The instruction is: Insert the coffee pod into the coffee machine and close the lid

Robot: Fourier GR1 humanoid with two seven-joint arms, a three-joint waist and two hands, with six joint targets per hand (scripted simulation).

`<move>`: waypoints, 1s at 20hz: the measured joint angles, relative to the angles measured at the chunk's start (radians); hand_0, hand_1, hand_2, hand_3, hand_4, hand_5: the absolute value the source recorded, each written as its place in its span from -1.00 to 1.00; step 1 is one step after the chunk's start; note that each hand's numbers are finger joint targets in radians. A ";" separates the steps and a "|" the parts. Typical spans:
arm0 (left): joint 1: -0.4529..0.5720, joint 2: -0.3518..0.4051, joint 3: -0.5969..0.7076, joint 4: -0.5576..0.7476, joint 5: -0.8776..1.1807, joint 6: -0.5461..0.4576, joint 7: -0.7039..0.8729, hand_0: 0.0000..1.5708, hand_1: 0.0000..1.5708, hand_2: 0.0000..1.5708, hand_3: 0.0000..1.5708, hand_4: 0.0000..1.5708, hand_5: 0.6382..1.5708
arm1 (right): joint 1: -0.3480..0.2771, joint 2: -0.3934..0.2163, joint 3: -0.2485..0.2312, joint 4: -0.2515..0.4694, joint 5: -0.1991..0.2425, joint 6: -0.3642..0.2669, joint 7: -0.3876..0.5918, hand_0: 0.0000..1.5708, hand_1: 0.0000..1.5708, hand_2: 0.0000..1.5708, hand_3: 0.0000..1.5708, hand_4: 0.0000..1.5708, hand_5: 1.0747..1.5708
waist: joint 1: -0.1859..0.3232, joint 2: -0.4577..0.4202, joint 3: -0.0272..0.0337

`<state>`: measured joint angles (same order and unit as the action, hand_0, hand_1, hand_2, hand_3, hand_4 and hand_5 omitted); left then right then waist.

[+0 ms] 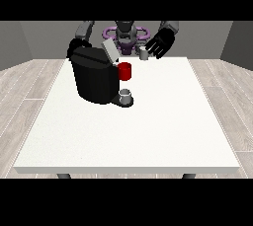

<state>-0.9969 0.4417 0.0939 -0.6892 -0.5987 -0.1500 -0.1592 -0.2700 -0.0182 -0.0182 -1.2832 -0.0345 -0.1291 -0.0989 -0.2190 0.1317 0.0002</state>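
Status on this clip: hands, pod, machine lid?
Hand at view's right raised, fingers spread, beside small grey pod. Other hand hidden behind coffee machine. Lid up. Nothing between pod and machine.

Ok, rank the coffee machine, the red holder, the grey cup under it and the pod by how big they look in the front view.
1. Coffee machine, by far the largest.
2. Red holder.
3. Grey cup on the machine's base.
4. Coffee pod, beside the robot hand at the view's right; it sits farther from the camera, so cup versus pod is unsure.
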 measured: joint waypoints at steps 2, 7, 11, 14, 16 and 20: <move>-0.026 0.007 0.015 0.007 0.002 0.007 0.011 0.60 0.60 0.64 0.55 -0.40 1.00 | -0.006 0.005 0.013 -0.015 0.005 -0.009 0.002 -1.00 -1.00 -1.00 -1.00 -0.35 1.00 | -0.017 0.019 0.0001; -0.077 0.008 0.028 0.016 -0.003 0.018 0.031 0.63 0.63 0.70 0.61 -0.34 1.00 | -0.028 0.000 0.018 -0.043 0.017 -0.022 0.029 -1.00 -1.00 -1.00 -1.00 -0.36 1.00 | -0.050 0.041 -0.0001; -0.105 0.014 0.031 0.028 -0.012 0.020 0.031 0.61 0.61 0.65 0.57 -0.37 1.00 | -0.049 -0.002 0.025 -0.072 0.032 -0.040 0.057 -1.00 -1.00 -1.00 -1.00 -0.34 1.00 | -0.065 0.063 0.0000; -0.140 0.039 0.041 0.042 -0.015 0.010 0.035 0.66 0.66 0.69 0.59 -0.38 1.00 | -0.068 0.002 0.029 -0.092 0.039 -0.053 0.070 -1.00 -1.00 -1.00 -1.00 -0.39 1.00 | -0.081 0.088 -0.0001; -0.148 0.034 0.041 0.042 -0.017 0.015 0.033 0.67 0.67 0.69 0.57 -0.37 1.00 | -0.066 -0.001 0.023 -0.092 0.036 -0.047 0.052 -1.00 -1.00 -1.00 -1.00 -0.33 1.00 | -0.083 0.102 -0.0001; -0.153 0.023 0.039 0.052 -0.025 0.017 0.041 0.69 0.69 0.70 0.57 -0.36 1.00 | -0.066 -0.022 0.007 -0.100 0.027 -0.036 0.065 -1.00 -1.00 -1.00 -1.00 -0.34 1.00 | -0.090 0.106 -0.0001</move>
<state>-1.1500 0.4646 0.1326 -0.6371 -0.6232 -0.1332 -0.1183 -0.3360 -0.0398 -0.0112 -1.3837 -0.0072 -0.1651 -0.0335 -0.3090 0.2382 0.0001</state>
